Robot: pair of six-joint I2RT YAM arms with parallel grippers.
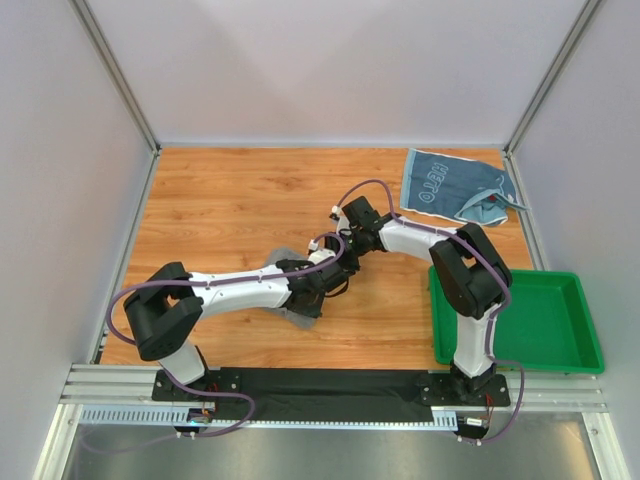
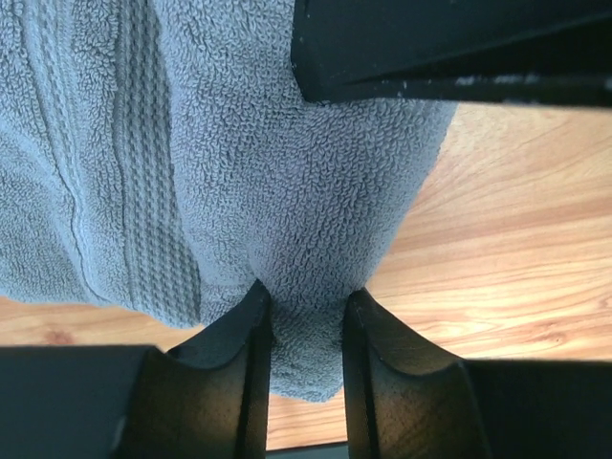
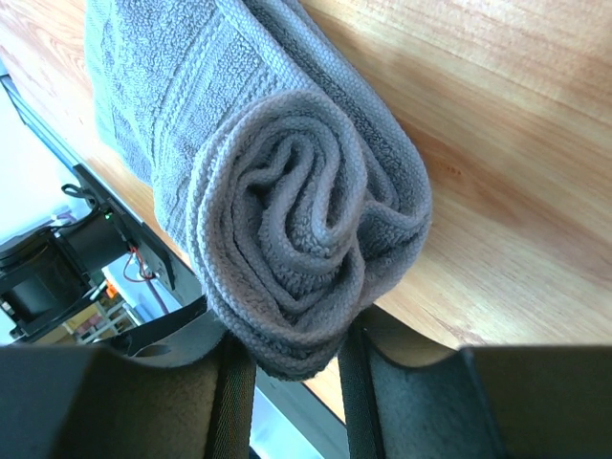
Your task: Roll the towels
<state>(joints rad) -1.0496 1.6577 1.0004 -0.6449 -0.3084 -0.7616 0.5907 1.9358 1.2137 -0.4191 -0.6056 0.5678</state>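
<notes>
A grey towel (image 1: 283,260) lies mid-table, mostly under my two grippers. In the right wrist view its end (image 3: 306,220) is a tight spiral roll, resting on the wood. My right gripper (image 3: 292,349) (image 1: 335,247) is opening, with that end right at its fingertips. My left gripper (image 2: 308,296) (image 1: 316,288) is shut on the grey towel (image 2: 287,172), with a fold pinched narrow between its fingertips. A light blue towel (image 1: 445,185) with white lettering lies flat at the far right, one corner bunched near a small red mark.
A green plastic tray (image 1: 545,320) sits at the near right beside the right arm's base. Grey walls enclose the wooden table on three sides. A black strip and metal rail run along the near edge.
</notes>
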